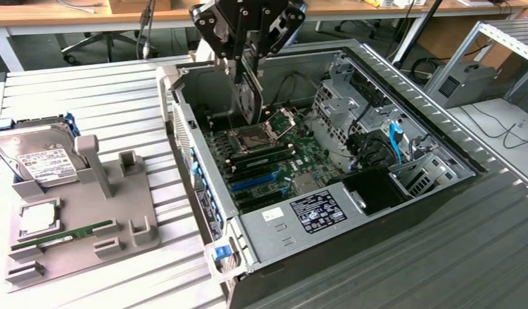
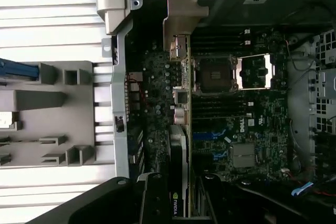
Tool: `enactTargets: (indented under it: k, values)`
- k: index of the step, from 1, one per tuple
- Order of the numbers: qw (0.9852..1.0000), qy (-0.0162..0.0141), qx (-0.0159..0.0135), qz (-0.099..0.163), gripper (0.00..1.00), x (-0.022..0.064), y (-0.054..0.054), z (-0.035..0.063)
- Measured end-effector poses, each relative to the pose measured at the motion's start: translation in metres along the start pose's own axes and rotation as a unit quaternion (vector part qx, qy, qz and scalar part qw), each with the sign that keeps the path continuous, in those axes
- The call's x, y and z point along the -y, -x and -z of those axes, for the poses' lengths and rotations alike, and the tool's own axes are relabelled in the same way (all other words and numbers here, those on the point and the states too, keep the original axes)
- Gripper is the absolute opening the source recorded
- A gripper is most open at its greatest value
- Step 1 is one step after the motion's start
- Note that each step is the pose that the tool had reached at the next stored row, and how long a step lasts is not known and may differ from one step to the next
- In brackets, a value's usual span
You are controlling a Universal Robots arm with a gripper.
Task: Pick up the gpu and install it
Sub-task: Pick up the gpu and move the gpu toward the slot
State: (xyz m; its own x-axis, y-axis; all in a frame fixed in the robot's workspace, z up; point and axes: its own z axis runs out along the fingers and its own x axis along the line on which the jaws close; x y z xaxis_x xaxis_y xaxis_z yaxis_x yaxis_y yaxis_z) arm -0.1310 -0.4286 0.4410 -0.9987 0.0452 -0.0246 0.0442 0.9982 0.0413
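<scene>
My gripper hangs over the open computer case, shut on the gpu. The card hangs upright and edge-down, above the motherboard near the open CPU socket. In the wrist view the gpu appears edge-on. Its silvery-tan bracket points toward the case's rear wall, and the gripper clamps its other end. The blue expansion slots lie lower on the board, nearer the exterior view's bottom.
A grey parts holder sits at the exterior view's left with a hard drive, a green RAM stick and a small silvery chip. Drive cages and cables fill the case's right side.
</scene>
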Motion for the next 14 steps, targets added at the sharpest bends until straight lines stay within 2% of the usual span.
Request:
enactTargets:
  k: [3,8,12,14]
  values:
    - [1.0000,0.0000,0.0000,0.000,0.27,-0.0004,0.008,-0.0002]
    - [1.0000,0.0000,0.0000,0.000,0.27,-0.0015,0.033,-0.0009]
    - [1.0000,0.0000,0.0000,0.000,0.27,-0.0020,0.044,-0.0012]
    - [1.0000,0.0000,0.0000,0.000,0.27,-0.0025,0.055,-0.0015]
